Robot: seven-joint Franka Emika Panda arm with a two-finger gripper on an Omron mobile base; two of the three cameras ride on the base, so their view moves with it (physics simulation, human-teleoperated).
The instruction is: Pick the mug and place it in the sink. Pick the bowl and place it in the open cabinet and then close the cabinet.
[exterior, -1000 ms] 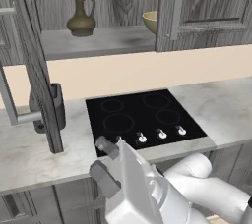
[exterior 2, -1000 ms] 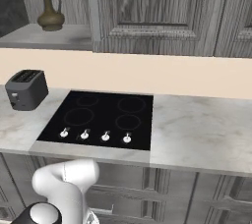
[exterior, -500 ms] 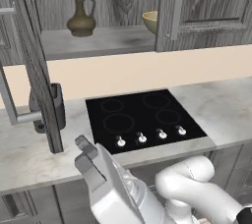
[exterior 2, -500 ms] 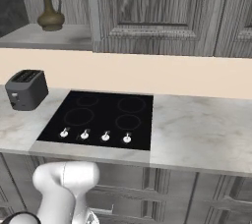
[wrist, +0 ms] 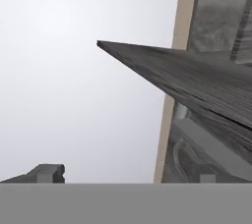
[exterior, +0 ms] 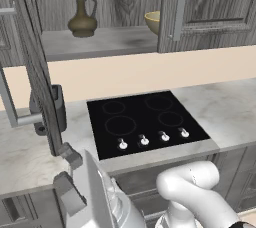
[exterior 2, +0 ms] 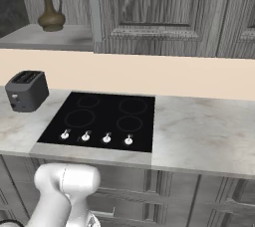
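The pincer (exterior: pixel 67 171) has swung left and lower — nearer the open cabinet door (exterior: pixel 32 67).

A: What colour is the cabinet (exterior: pixel 210 7)?
B: Dark grey woodgrain, with silver bar handles (exterior: pixel 179 9). The shelf (exterior: pixel 100 42) inside is plain grey.
A: And on it?
B: A brown jug (exterior: pixel 82 12) and a tan-olive bowl (exterior: pixel 154 21) with a paler rim.
A: Below?
B: A black cooktop (exterior: pixel 147 122) with silver knobs, a grey-veined white marble counter (exterior 2: pixel 199 131), a beige wall strip (exterior 2: pixel 174 74), a dark grey toaster (exterior 2: pixel 26 90)
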